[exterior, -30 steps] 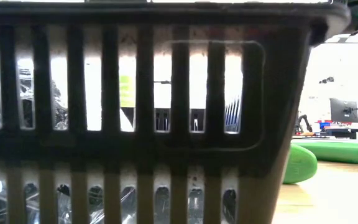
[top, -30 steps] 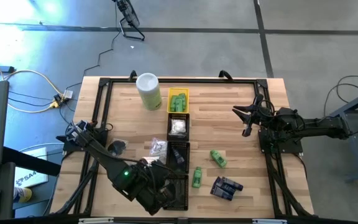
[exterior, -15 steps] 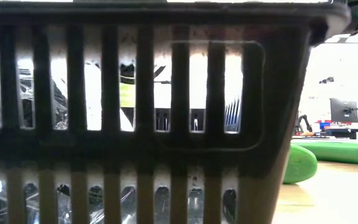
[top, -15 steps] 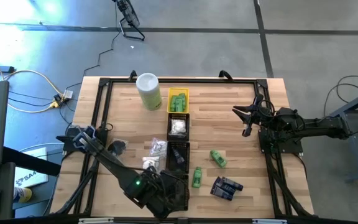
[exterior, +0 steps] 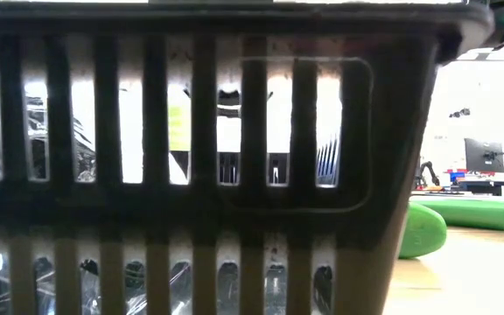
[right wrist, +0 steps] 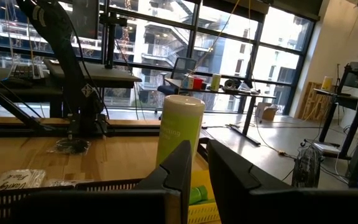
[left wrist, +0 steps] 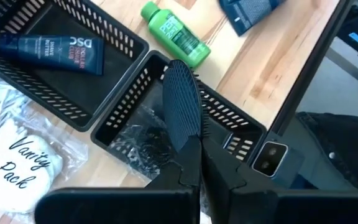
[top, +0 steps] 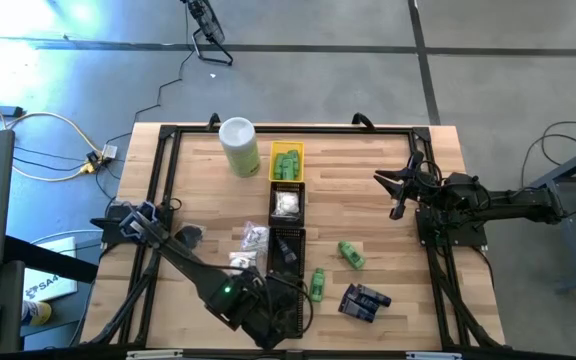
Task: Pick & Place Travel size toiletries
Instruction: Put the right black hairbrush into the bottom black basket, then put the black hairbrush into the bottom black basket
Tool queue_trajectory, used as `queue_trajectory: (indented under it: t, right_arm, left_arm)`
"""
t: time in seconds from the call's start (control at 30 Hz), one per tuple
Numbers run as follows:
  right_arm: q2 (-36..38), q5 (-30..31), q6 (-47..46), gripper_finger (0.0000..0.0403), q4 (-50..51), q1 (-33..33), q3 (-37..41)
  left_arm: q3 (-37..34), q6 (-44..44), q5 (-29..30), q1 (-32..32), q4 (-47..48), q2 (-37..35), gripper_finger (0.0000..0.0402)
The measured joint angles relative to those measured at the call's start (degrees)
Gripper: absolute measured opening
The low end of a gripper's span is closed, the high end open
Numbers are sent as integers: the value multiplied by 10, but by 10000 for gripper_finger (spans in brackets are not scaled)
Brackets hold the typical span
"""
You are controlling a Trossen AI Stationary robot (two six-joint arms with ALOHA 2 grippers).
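Observation:
My left gripper [left wrist: 194, 152] reaches down over the small black basket [top: 286, 305] at the table's near edge, shut on a black round puck [left wrist: 182, 106]. That basket holds clear-wrapped dark pieces [left wrist: 138, 143]. A neighbouring black tray holds a dark blue tube [left wrist: 48, 46]. Two green bottles [top: 351, 253] [top: 316, 285] and dark blue packets [top: 364, 301] lie on the wood to the right. My right gripper [top: 398, 195] waits at the right, a narrow empty gap between its fingers [right wrist: 199, 165]. My left gripper pinches the black puck by its rim [left wrist: 191, 144] between the two fingers. The fingers slant down from the table's left. The puck stands on edge and sticks out past the fingertips. It hangs clear above the open basket.
A tall pale-green canister [top: 239, 146] stands at the back. A row of trays runs down the middle: yellow [top: 286, 162], then black [top: 286, 203]. White wrapped packs [top: 254, 237] and another black puck [top: 188, 237] lie at the left. The basket wall [exterior: 191, 175] fills the low view.
My left gripper has moved toward the table's right edge and sunk lower over the near basket, rolling a little. Its dark shape now shows behind the basket's slats in the low view.

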State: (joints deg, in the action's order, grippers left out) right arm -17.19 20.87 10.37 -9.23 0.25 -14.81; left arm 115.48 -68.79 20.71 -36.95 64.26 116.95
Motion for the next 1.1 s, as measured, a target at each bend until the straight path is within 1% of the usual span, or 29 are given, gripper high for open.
queue_trajectory:
  t: [0.33,0.47,0.67,0.77,0.87,1.03,1.1]
  right_arm:
    - [0,0,1,46,0,0,0]
    - [0,0,2,46,0,0,0]
    - [0,0,2,46,0,0,0]
    - [0,0,2,46,0,0,0]
    - [0,0,2,46,0,0,0]
    - [0,0,2,46,0,0,0]
    - [0,0,2,46,0,0,0]
  left_arm:
    - [0,-19,0,2,2,0,6]
    - [0,-20,0,2,2,0,23]
    - [0,-15,0,2,2,0,61]
    - [0,4,0,2,2,0,68]
    - [0,17,0,2,6,0,55]
    - [0,24,0,2,43,0,7]
    - [0,24,-1,2,63,0,6]
